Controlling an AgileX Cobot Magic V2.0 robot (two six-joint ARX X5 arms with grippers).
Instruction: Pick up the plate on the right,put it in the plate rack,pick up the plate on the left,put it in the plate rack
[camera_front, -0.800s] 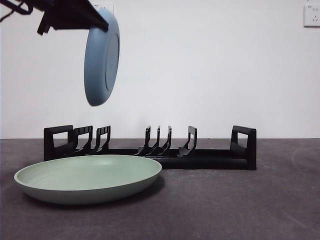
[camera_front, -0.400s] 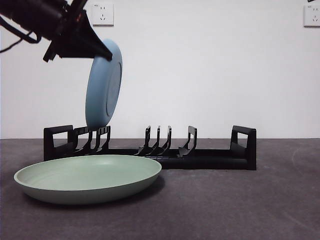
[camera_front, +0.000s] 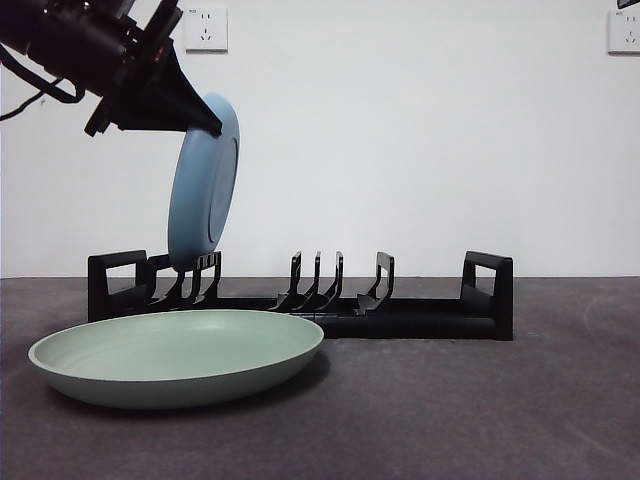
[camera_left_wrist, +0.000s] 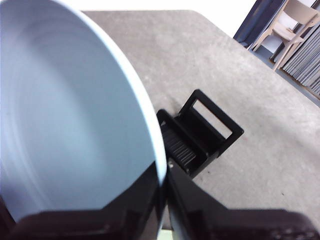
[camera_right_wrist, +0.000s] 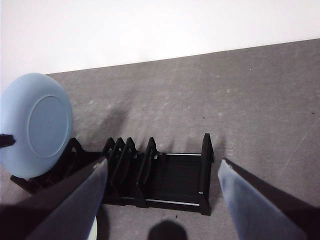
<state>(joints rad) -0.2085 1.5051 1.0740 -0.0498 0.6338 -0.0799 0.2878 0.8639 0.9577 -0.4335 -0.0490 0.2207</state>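
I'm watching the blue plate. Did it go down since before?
Yes. The blue plate, held by the left gripper, dropped toward the plate rack; its bottom edge now overlaps the prongs.

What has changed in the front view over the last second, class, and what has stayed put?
The left gripper, shut on the blue plate, has carried it down; the plate's lower edge has gone from hanging high above the plate rack to reaching the prongs at its end. The grip is unchanged. The green plate and the rack have not moved.

Blue plate (camera_front: 203, 185) in left hand (camera_front: 200, 118), upright above plate rack's (camera_front: 300, 297) end; green plate (camera_front: 177, 355) in front.
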